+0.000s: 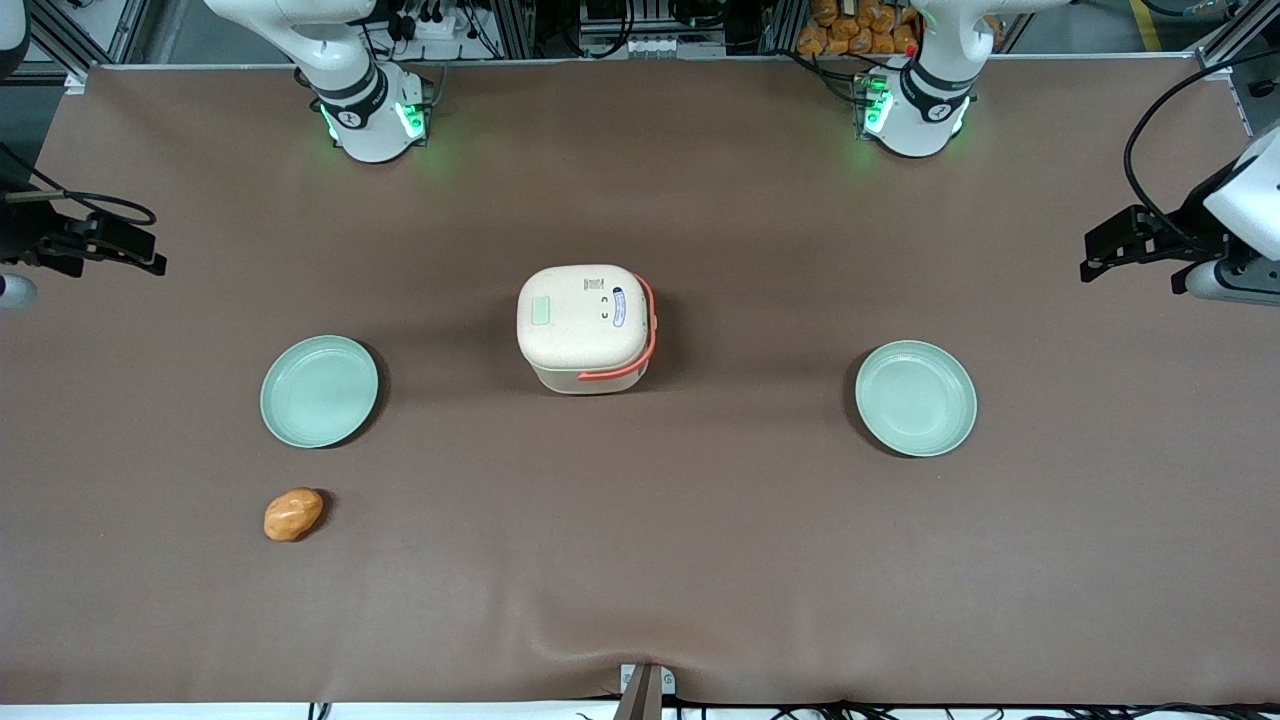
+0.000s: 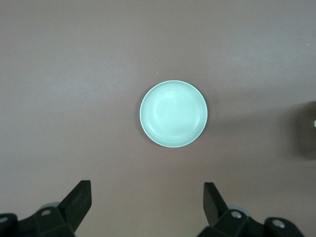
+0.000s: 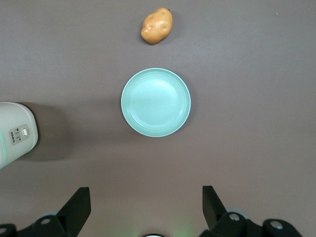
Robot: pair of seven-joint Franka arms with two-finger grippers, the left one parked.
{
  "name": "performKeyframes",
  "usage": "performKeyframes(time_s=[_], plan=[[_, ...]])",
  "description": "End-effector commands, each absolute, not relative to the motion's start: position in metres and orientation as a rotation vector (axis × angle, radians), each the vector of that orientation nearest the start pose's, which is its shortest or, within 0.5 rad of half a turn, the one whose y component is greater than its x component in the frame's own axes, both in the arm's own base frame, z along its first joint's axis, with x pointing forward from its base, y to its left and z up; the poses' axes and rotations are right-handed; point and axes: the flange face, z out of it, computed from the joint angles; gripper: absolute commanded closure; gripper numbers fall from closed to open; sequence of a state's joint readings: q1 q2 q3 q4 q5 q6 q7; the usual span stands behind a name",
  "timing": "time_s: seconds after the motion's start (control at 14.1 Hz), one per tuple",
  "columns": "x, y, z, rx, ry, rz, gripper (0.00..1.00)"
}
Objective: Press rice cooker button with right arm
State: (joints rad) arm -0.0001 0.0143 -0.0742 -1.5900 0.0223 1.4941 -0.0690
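Observation:
The rice cooker (image 1: pixel 585 325) stands mid-table, cream with a speckled lid and a coral-orange handle (image 1: pixel 648 330). A pale green button (image 1: pixel 541 311) and a small control panel (image 1: pixel 617 307) sit on its lid. In the right wrist view only one edge of the cooker (image 3: pixel 15 138) shows, with its panel (image 3: pixel 19 134). My right gripper (image 3: pixel 146 197) is open and empty, high above the table over a green plate (image 3: pixel 155 102), well apart from the cooker. Its black fingertips (image 3: pixel 79 202) stand wide apart. In the front view the gripper shows at the left edge.
One green plate (image 1: pixel 319 390) lies toward the working arm's end, another (image 1: pixel 915 397) toward the parked arm's end. A potato (image 1: pixel 293 514) lies nearer the front camera than the first plate; it also shows in the right wrist view (image 3: pixel 157 25). Brown cloth covers the table.

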Motion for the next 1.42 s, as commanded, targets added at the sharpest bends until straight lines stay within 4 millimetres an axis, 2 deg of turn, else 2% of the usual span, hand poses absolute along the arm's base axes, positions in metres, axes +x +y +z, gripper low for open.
performKeyframes(time_s=[0.0, 0.85, 1.13, 1.35], plan=[[0.543, -0.037, 0.609, -3.131, 0.000, 0.175, 0.00], [0.545, -0.030, 0.606, -3.127, -0.041, 0.184, 0.00], [0.540, -0.005, 0.601, -3.116, -0.113, 0.268, 0.00], [0.540, 0.028, 0.601, -3.108, -0.199, 0.265, 0.00]])
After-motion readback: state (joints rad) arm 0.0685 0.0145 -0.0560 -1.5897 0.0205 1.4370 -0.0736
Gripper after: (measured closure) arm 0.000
